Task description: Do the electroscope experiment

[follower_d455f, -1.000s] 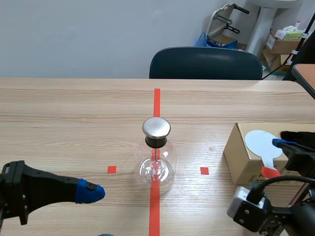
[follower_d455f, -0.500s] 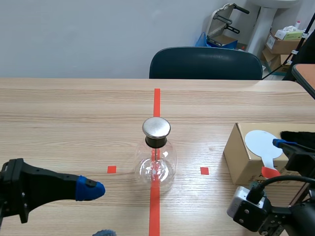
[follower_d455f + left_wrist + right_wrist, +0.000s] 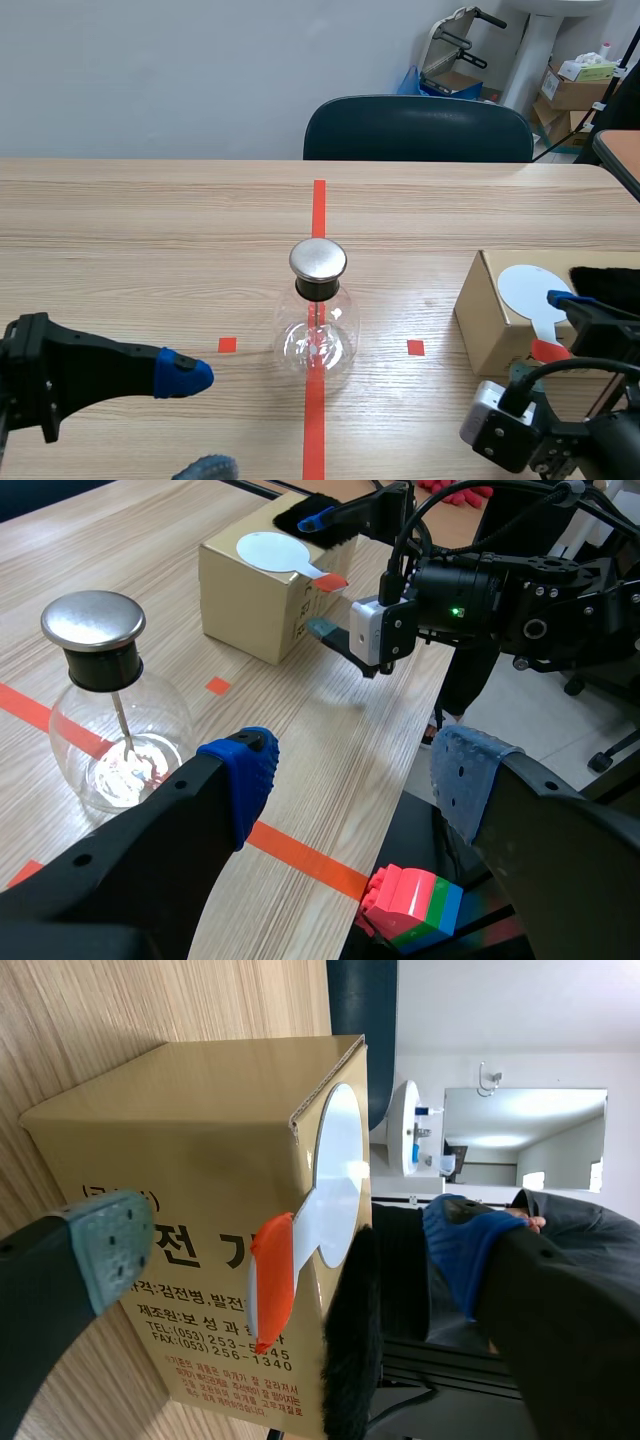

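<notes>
The electroscope, a round glass flask point(image 3: 318, 335) with a metal disc cap point(image 3: 318, 259), stands on the red tape line at the table's middle. A white disc paddle point(image 3: 528, 290) with an orange-red handle lies on a cardboard box point(image 3: 487, 318) at the right, beside a black fur cloth point(image 3: 606, 279). My right gripper point(image 3: 285, 1245) is open, with its fingers on either side of the paddle's handle point(image 3: 266, 1285) at the box's near edge. Left of the flask point(image 3: 112, 742), my left gripper point(image 3: 195, 420) stands open and holds nothing.
A dark chair point(image 3: 418, 129) stands behind the table's far edge. Boxes and gear point(image 3: 575, 85) fill the back right corner of the room. A coloured toy block point(image 3: 410, 908) lies below the table's edge in the left wrist view. An orange table corner point(image 3: 620, 155) is at the right.
My left gripper has lifted slightly and its lower finger pad has come into the scene view. The right gripper's upper finger has edged a little toward the paddle.
</notes>
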Available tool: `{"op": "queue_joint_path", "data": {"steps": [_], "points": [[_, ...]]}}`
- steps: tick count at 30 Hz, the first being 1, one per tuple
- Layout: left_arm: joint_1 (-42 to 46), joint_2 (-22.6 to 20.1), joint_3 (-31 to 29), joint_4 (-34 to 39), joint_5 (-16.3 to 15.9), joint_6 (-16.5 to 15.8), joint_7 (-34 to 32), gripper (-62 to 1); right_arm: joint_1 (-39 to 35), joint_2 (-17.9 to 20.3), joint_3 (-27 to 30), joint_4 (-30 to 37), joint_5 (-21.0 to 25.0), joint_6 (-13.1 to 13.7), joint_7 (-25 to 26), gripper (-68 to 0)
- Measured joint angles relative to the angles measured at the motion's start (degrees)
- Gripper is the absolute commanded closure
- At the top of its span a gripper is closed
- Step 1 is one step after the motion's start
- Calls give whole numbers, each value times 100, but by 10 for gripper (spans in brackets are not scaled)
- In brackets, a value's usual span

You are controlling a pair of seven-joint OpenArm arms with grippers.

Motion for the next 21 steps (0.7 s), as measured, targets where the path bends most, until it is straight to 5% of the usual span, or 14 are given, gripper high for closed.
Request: {"op": "queue_joint_path", "data": {"steps": [12,21], "points": [[0,0,0,0,0,-2,4,-358,0,0,0,0,0,-4,-20,-23],[0,0,0,0,-2,-2,4,-358,2,0,2,4,-2,-90,-17,-7]]}}
